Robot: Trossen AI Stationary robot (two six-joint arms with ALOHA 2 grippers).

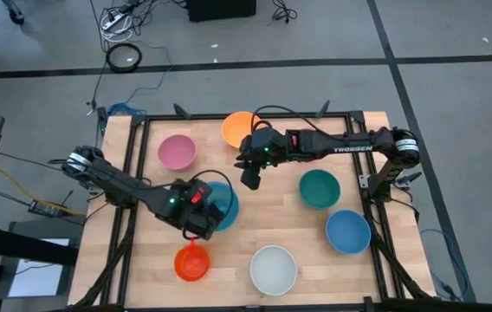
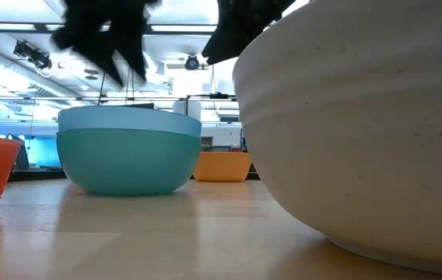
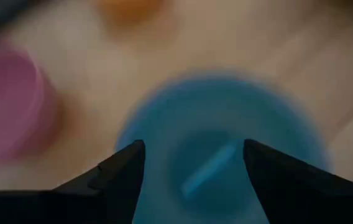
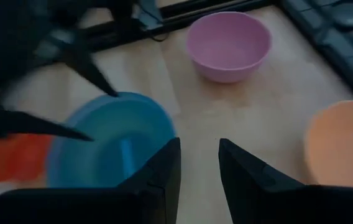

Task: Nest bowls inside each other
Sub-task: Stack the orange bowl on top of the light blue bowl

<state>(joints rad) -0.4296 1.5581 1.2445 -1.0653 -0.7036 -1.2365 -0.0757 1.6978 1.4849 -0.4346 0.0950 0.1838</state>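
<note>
Pale wood table [image 1: 255, 227] fills the middle of the high view, framed by dark rails on all sides. We count eight visible bowl spots on it. Pink bowl [image 1: 177, 152] sits upper left, close to the left rail. Orange bowl [image 1: 240, 128] is at the top edge, partly under the right arm. Teal bowl [image 1: 319, 189] is right of centre, and a blue bowl [image 1: 348, 231] sits below it near the right rail. White bowl [image 1: 273, 269] is at the bottom edge, centre. Red-orange bowl [image 1: 190, 262] is at the bottom left, just below the left arm's wrist.

In the centre-left we see a blue-on-teal stack [image 1: 226, 204]: in the low view a lighter blue rim sits inside a teal body.

Left gripper [image 1: 214, 211] hovers over that stack. In its wrist view the fingers [image 3: 123, 165] stand wide apart over the blue inside, released, holding nothing we can see.

Right gripper [image 1: 249, 179] hangs just above and right of the stack, over bare wood between the orange bowl and the stack. Its fingers [image 4: 164, 165] stand a narrow gap apart with only tabletop between them, nothing grasped.

Open room: bare wood between the stack and the teal bowl, and a strip down the centre toward the white bowl. The left side is tight, with the left arm lying across it between pink and red-orange.
</note>
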